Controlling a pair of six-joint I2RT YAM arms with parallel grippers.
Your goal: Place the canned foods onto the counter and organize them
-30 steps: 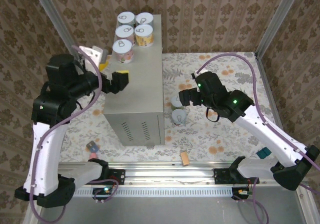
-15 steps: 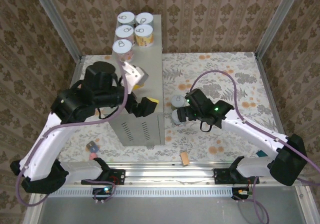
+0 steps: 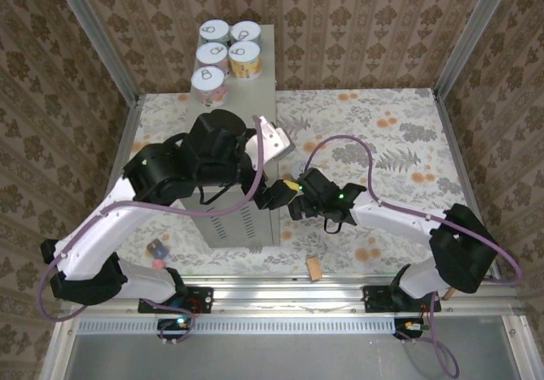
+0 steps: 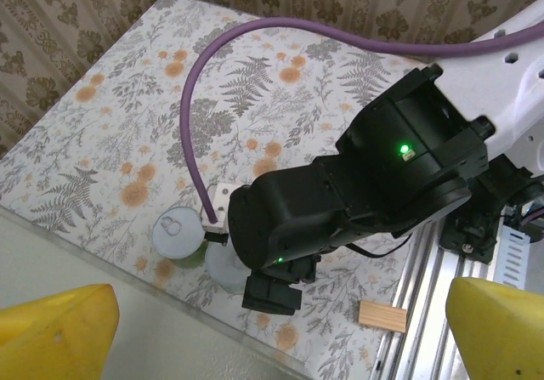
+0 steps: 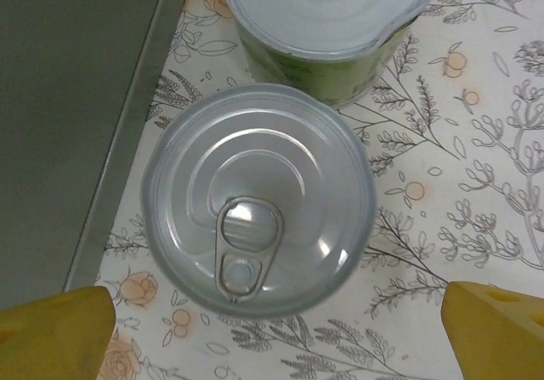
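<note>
The right gripper [image 5: 272, 333], fingers spread wide, hangs over a can [image 5: 259, 197] beside the counter [image 3: 255, 99], while the left gripper [image 4: 276, 333] is also spread wide.

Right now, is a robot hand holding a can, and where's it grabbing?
No, nothing is held. The right gripper hangs open over a can without touching it, and the left gripper is open and empty.

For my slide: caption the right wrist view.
Open right pincer over a pull-tab can beside the grey counter.
</note>
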